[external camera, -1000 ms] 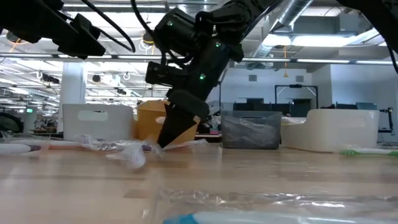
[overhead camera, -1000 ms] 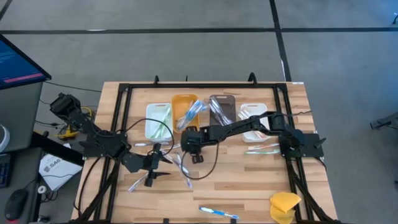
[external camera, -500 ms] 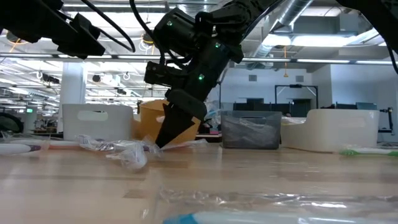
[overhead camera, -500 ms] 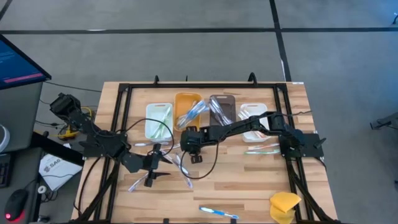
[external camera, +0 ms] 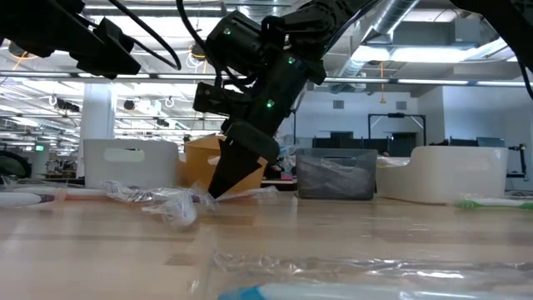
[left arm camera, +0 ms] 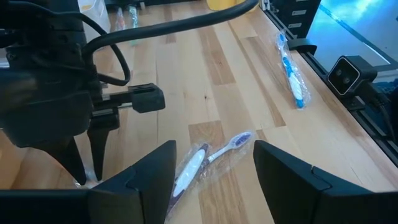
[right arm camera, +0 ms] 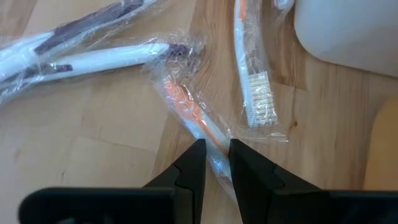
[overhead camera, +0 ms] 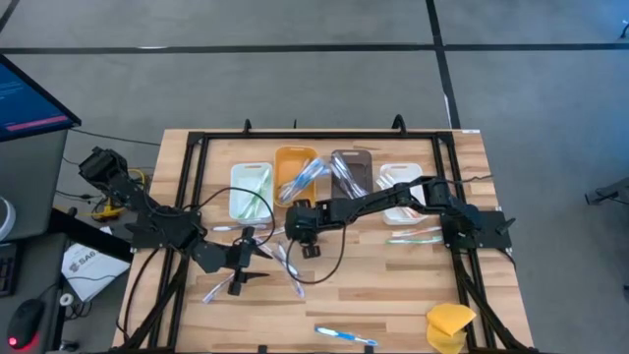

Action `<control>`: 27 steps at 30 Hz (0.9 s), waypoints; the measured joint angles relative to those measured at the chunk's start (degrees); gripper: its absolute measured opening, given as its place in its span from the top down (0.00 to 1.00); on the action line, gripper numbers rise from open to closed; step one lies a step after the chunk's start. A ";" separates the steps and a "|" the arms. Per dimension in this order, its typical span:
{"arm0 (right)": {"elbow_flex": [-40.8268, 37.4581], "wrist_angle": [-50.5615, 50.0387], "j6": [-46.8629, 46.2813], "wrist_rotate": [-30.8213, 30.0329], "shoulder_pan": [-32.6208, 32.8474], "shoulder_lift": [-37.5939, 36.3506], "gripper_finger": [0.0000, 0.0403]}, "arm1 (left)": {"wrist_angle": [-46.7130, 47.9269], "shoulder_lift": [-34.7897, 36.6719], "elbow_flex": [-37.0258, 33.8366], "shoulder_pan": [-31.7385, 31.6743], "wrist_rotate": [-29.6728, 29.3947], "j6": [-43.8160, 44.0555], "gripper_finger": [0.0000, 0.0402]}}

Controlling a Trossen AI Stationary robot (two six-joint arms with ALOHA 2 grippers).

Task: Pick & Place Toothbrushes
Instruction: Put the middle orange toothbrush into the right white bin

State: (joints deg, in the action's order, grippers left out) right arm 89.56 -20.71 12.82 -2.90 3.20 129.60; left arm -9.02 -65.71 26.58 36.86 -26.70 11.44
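Toothbrushes in clear wrappers lie loose on the wooden table (overhead camera: 393, 295); more lie in the bins. My right gripper (right arm camera: 214, 148) reaches to mid-table in front of the orange bin (overhead camera: 293, 169), tips down on the table (external camera: 215, 193), part open around an orange-handled toothbrush (right arm camera: 186, 109). My left gripper (left arm camera: 214, 180) hangs open above a white-and-purple toothbrush (left arm camera: 189, 171) and a second wrapped one (left arm camera: 229, 144), touching neither; in the high view my left gripper (overhead camera: 259, 264) is at the left of the middle. My right gripper is about to pinch the orange-handled toothbrush with its wrapper between the two fingers, on the handle (right arm camera: 208, 134) below the bristle end. The fingers (right arm camera: 189, 163) come from above, slanting down, one on each side of the handle. The toothbrush lies flat on the table.
Four bins stand in a row at the back: white (overhead camera: 249, 189), orange, grey (overhead camera: 351, 169), white (overhead camera: 403, 192). Green toothbrushes (overhead camera: 413, 236) lie at the right, a blue one (overhead camera: 344, 337) near the front edge, beside a yellow sponge (overhead camera: 449, 324). A black frame (overhead camera: 197, 177) rims the table.
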 joint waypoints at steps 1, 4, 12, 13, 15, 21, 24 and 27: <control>0.00 0.00 0.80 -0.04 0.00 0.00 0.84 | 0.01 0.00 0.00 0.00 0.00 -0.01 0.48; 0.00 -0.02 1.13 -0.09 0.04 0.00 0.84 | 0.00 0.00 0.01 0.00 0.00 -0.02 0.48; 0.00 -0.19 1.27 -0.09 0.04 -0.02 0.90 | 0.00 0.00 -0.01 0.00 0.00 -0.02 0.48; 0.00 -0.21 1.27 -0.09 0.04 -0.02 0.92 | 0.00 0.00 0.01 0.00 0.00 -0.02 0.48; 0.00 -0.25 1.45 -0.09 0.04 -0.04 0.97 | 0.00 0.00 -0.01 0.00 0.00 -0.02 0.48; 0.02 -0.45 3.72 -0.07 0.09 -0.04 0.99 | 0.02 0.00 -0.01 0.00 0.00 0.00 0.48; 0.02 -0.60 4.64 -0.07 0.09 -0.07 1.00 | 0.01 0.00 0.00 0.00 0.00 -0.01 0.48; 0.02 -0.66 4.76 -0.07 0.09 -0.07 1.00 | 0.02 0.00 -0.01 0.00 0.00 -0.02 0.48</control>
State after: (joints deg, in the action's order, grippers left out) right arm 89.58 -21.37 17.58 -2.96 3.29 129.54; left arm -8.99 -65.71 26.57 36.86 -26.70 11.42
